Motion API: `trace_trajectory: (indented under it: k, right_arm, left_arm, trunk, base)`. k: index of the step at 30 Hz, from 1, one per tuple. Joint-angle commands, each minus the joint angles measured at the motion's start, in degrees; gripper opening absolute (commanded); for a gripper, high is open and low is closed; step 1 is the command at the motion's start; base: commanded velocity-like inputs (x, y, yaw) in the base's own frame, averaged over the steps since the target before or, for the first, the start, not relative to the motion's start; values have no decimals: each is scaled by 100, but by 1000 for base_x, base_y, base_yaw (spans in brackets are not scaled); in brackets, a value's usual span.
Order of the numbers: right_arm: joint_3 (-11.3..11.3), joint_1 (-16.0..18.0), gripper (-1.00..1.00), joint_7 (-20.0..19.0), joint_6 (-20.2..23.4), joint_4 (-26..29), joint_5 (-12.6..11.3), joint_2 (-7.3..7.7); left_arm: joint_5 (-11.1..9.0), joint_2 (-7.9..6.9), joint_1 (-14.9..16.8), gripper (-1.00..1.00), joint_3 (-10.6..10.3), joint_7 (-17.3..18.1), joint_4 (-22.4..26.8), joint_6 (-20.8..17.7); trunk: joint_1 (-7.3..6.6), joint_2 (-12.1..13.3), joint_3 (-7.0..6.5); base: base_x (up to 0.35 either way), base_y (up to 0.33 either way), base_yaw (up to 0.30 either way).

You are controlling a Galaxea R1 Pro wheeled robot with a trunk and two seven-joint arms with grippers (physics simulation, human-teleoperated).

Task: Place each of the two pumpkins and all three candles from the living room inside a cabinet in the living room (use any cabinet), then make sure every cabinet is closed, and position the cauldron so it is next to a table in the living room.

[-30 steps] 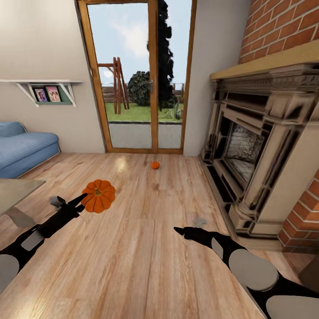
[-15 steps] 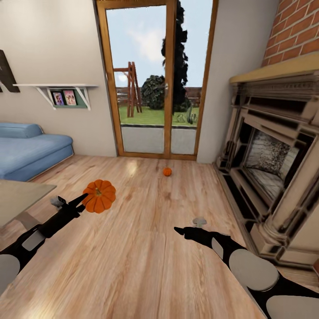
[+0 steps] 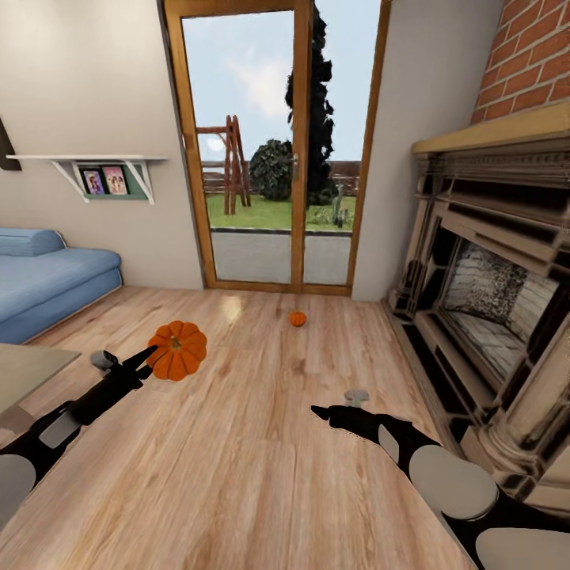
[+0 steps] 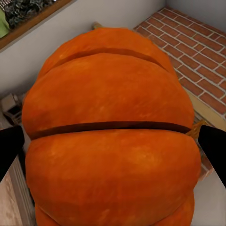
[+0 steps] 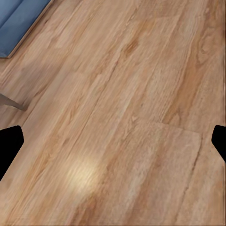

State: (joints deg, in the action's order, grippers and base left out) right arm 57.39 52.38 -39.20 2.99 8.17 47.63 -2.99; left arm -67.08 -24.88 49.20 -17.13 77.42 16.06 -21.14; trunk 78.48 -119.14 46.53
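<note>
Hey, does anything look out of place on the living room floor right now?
Yes. A small pumpkin lies loose on the bare wood floor near the glass door, an odd spot for it. The other pumpkin is held in the left gripper.

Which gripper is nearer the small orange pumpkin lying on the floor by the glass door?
Right gripper looks slightly nearer the small orange pumpkin, sitting below it in the head view. Left gripper, shut on the bigger ribbed orange pumpkin, is further left.

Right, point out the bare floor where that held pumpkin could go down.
Bare wood lies between the two arms, from the right end effector toward the fireplace. More runs before the glass door, apart from the small pumpkin. It is crowded by the left end effector's pumpkin, the table and the sofa.
</note>
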Motion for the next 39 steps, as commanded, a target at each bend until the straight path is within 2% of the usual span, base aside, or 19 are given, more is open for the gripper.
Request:
trace_trajectory:
  k: [1,10,39]
  right_arm:
    - [0,0,100,0,0,0,-2,0]
    - [0,0,100,0,0,0,-3,0]
    - [0,0,100,0,0,0,-7,-2]
  left_arm:
    - [-2,0,2,-100,34,1,2,-1]
    - [-1,0,2,-100,33,1,2,0]
    - [-5,9,2,-100,28,-8,2,-4]
  trunk:
    - [0,0,-8]
    - [0,0,-61]
    - [0,0,-64]
  base:
    - [337,0,-179]
    - [337,0,-145]
    - [336,15,-2]
